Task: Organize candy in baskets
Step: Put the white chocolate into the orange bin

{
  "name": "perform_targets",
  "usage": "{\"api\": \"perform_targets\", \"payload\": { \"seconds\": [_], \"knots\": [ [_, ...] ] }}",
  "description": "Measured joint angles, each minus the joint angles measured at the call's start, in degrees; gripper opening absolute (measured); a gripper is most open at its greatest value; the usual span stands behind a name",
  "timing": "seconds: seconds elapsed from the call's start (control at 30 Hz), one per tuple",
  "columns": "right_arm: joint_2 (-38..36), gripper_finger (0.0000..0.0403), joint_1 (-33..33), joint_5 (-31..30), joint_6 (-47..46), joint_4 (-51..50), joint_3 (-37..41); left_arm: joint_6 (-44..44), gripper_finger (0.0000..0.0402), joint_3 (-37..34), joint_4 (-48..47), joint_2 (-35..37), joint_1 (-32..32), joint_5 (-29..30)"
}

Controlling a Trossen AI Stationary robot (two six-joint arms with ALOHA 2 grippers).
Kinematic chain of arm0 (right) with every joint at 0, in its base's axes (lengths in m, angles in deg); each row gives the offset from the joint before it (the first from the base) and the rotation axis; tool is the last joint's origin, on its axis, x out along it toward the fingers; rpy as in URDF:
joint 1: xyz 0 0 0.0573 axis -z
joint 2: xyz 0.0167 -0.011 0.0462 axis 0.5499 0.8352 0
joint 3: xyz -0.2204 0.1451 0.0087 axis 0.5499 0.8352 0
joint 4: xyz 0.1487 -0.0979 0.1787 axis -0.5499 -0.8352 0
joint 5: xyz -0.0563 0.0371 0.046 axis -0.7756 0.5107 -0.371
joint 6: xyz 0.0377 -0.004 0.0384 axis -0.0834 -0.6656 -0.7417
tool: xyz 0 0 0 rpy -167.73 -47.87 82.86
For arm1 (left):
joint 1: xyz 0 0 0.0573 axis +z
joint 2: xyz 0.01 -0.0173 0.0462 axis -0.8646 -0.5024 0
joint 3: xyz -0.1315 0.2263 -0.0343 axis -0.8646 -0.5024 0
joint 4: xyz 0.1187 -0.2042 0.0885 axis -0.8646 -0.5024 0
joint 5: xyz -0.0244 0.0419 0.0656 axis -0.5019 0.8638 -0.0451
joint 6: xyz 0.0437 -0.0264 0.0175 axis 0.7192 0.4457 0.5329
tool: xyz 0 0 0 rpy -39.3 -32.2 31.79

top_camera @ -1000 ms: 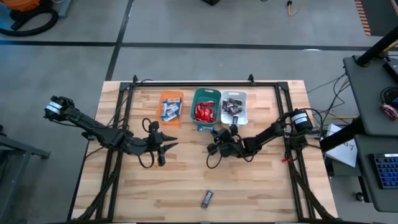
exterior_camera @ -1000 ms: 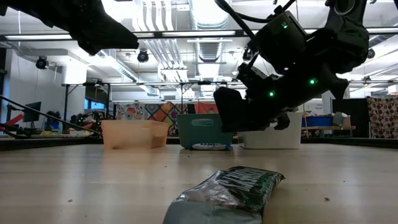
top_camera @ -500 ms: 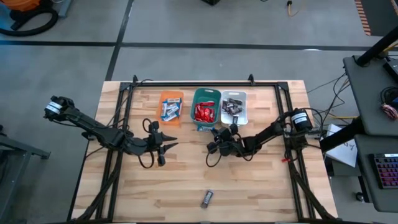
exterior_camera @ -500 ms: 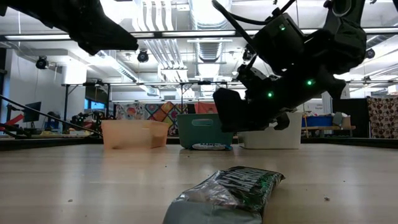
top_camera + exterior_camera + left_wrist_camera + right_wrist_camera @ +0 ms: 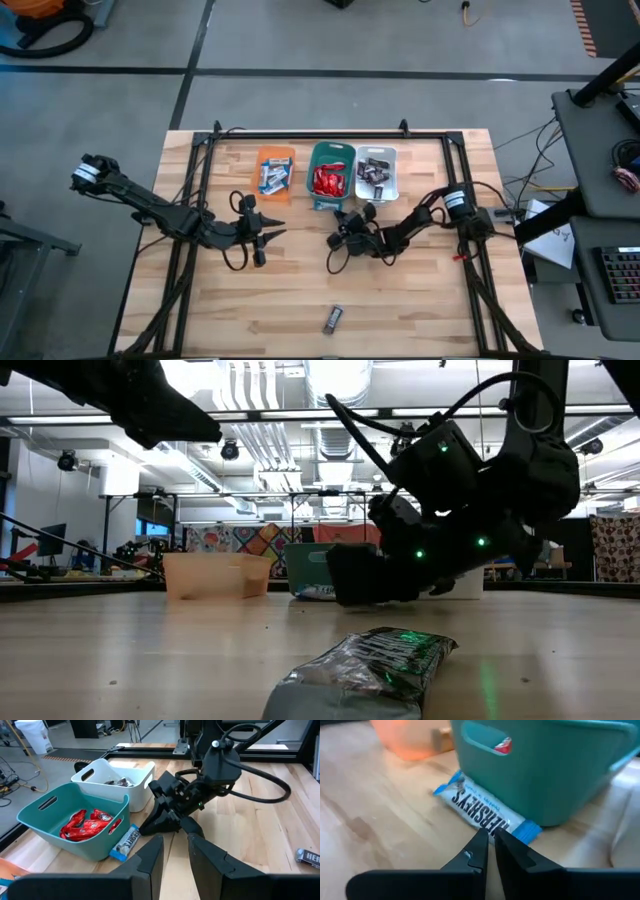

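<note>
1. Right hand, low over the bench, empty, fingers together with only a sliver between the tips; nothing touched
2. Blue bar just ahead of those tips, flat on the bench against the near wall of the teal bin; the left wrist view shows it at the same wall. Judged: the hand is lined up on this stray, which belongs with the blue-and-white bars beyond it in the orange bin
3. The bar is tucked against the bin wall, so the fingers would have to part and straddle it from the open bench side; a grip may nudge the bin
4. Left hand waits apart from the bins, on the near side of the orange one, empty, fingers a little apart
5. Dark bar lies alone, well behind the right hand near the bench's front edge; it likely goes to the white bin
6. Red bars fill the teal bin, dark ones the white; two strays remain
</note>
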State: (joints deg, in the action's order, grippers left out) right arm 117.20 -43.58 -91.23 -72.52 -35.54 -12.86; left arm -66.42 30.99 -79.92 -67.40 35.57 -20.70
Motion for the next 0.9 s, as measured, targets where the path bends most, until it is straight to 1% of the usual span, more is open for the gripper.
{"api": "perform_targets", "payload": {
  "seconds": [0.2, 0.33, 0.43, 0.53, 0.67, 0.77, 0.9],
  "knots": [
    [-0.2, 0.0027, -0.3, -0.1, 3.6, 0.0, -1.7, 0.0, 0.0075, 0.0, 0.0, 0.0, 0.0, 0.0],
    [-0.6, 0.0027, -0.1, -1.1, 5.0, 0.0, -2.3, 0.0, 0.0075, 0.0, 0.0, 0.0, 0.0, 0.0],
    [0.1, 0.0027, 0.1, -1.1, 4.0, -0.1, -2.3, 0.1, 0.0075, 0.0, -0.2, 0.0, 0.0, 0.0],
    [1.1, 0.0027, 0.8, -0.9, 0.7, -1.6, -2.3, 0.1, 0.0075, 0.0, -0.4, 0.0, 0.0, 0.0],
    [1.6, 0.0027, 0.7, 2.6, -1.3, -1.5, -2.3, 0.1, 0.0075, 0.0, -0.5, 0.0, 0.0, 0.0],
    [0.8, 0.0027, -1.3, 4.1, -1.5, -2.5, -2.3, 0.0, 0.0075, 0.0, -0.5, 0.0, 0.0, 0.0],
    [-2.7, 0.0027, -4.0, 6.1, -3.0, -8.3, -2.3, 0.0, 0.0075, 0.0, -0.5, 0.0, 0.0, 0.0]
  ]
}}
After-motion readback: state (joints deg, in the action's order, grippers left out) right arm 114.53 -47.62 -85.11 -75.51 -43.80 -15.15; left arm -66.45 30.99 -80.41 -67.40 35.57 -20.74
